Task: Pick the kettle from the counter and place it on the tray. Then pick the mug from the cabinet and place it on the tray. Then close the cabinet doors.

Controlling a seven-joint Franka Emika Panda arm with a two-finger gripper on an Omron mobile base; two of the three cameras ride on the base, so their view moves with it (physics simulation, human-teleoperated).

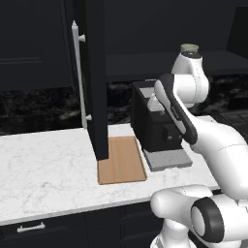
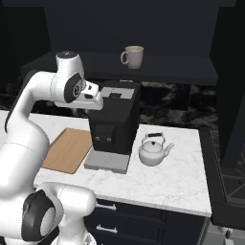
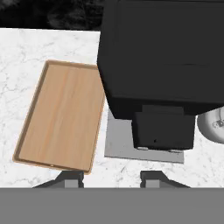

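Note:
The white-silver kettle (image 2: 154,150) stands on the marble counter (image 1: 48,164), right of the black coffee machine (image 2: 114,119); its rim shows at the right edge of the hand view as the kettle (image 3: 213,127). The wooden tray (image 1: 121,160) lies bare left of the machine, also seen as the tray (image 3: 61,116). The grey-green mug (image 2: 133,56) sits on the cabinet shelf (image 2: 167,67). My gripper (image 3: 111,178) hangs above the counter in front of the machine, open, with nothing between its fingers. An open cabinet door (image 1: 94,77) stands over the tray's left side.
The coffee machine's grey drip plate (image 3: 124,142) lies between tray and kettle. The open door's silver bar handle (image 1: 77,72) faces left. A second open door (image 2: 229,95) hangs at the right. Dark drawers (image 1: 31,226) run under the counter.

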